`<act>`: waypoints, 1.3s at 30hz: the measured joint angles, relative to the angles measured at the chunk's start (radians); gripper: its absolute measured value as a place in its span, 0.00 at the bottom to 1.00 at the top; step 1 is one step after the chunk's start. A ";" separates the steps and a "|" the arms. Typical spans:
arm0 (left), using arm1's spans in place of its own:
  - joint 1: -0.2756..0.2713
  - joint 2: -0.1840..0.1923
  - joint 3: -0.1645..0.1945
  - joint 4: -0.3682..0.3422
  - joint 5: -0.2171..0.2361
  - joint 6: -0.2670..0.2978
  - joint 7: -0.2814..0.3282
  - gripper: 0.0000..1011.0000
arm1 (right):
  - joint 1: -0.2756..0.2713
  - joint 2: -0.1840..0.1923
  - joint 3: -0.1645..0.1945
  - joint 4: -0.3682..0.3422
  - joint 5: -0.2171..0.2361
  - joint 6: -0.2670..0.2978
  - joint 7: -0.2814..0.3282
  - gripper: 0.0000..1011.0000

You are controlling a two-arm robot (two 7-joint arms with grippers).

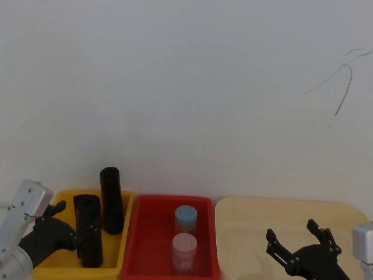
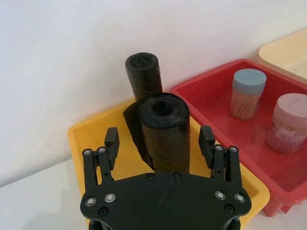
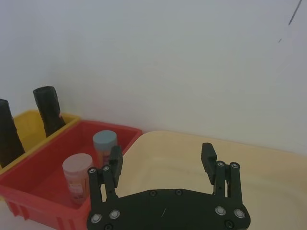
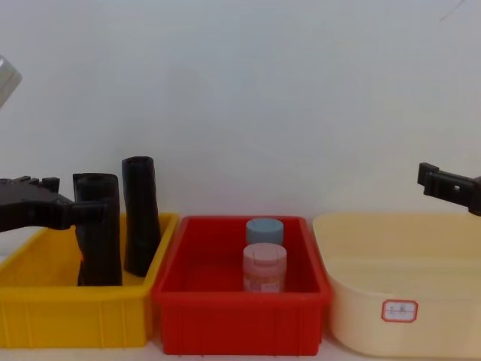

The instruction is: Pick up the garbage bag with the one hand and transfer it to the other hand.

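Observation:
The garbage bag (image 2: 163, 134), a thick wrinkled black roll, stands upright in the yellow bin (image 4: 75, 323); it also shows in the head view (image 1: 88, 233) and the chest view (image 4: 99, 248). My left gripper (image 2: 159, 141) is open and straddles the roll near its top, with a gap on each side between the fingers (image 2: 112, 141) and the plastic. From the side, the left gripper (image 4: 75, 207) reaches in level with the roll's upper part. My right gripper (image 1: 291, 228) hangs open and empty over the beige basin (image 1: 274, 213).
A slimmer black roll (image 1: 111, 201) leans just behind the garbage bag in the same yellow bin. The red bin (image 4: 240, 323) in the middle holds a blue-lidded jar (image 1: 186, 217) and a pink-lidded jar (image 1: 184, 248). A white wall stands close behind.

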 joint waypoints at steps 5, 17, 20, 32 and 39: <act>-0.005 -0.009 -0.004 0.007 0.002 0.003 0.001 0.99 | 0.000 0.000 0.000 0.000 0.000 0.000 0.000 0.99; -0.025 -0.033 -0.005 0.030 0.013 0.012 0.004 0.99 | 0.000 0.000 0.000 0.000 0.000 0.000 0.000 0.99; -0.030 -0.039 -0.006 0.037 0.017 0.013 0.005 0.99 | 0.000 0.000 0.000 0.000 0.000 0.000 0.000 0.99; -0.042 -0.054 -0.010 0.066 0.030 0.017 0.008 0.99 | 0.000 0.000 0.000 0.000 0.000 0.000 0.000 0.99; -0.053 -0.062 -0.006 0.084 0.039 0.017 0.002 0.99 | 0.000 0.000 0.000 0.000 0.000 0.000 0.000 0.99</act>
